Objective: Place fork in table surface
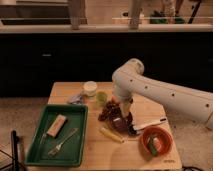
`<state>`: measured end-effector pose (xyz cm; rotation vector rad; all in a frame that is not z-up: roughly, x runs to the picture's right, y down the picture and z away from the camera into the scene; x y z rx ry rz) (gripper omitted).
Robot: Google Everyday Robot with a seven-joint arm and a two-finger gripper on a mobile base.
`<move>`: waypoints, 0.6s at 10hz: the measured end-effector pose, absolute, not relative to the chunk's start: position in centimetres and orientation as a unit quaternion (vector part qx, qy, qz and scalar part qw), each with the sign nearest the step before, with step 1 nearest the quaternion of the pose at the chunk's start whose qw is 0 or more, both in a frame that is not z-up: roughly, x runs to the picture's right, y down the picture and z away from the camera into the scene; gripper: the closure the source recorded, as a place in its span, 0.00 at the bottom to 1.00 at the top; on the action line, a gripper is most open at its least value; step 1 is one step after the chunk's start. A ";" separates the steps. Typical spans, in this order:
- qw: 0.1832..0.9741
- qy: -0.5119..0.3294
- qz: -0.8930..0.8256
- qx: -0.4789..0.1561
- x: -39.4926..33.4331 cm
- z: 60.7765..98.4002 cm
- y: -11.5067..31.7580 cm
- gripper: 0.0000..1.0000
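The fork (62,142) lies in the green tray (52,161), lower left. The pincer (121,114) is over the counter (95,150) in the middle; I cannot tell if it is spread.

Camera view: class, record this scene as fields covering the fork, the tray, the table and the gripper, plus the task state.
fork: lying inside the green tray, beside a tan block
green tray: on the left part of the table surface
gripper: over the table's middle, by dark red items, apart from the fork
task state: fork not yet on the table surface
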<state>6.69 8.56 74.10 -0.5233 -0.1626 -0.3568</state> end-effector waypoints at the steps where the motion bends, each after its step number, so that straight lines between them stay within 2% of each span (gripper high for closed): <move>1: 0.944 -0.089 -0.189 -0.255 5.0 73.6 8.9 0.20; 6: 0.938 -0.128 -0.218 -0.238 0.3 71.3 10.2 0.20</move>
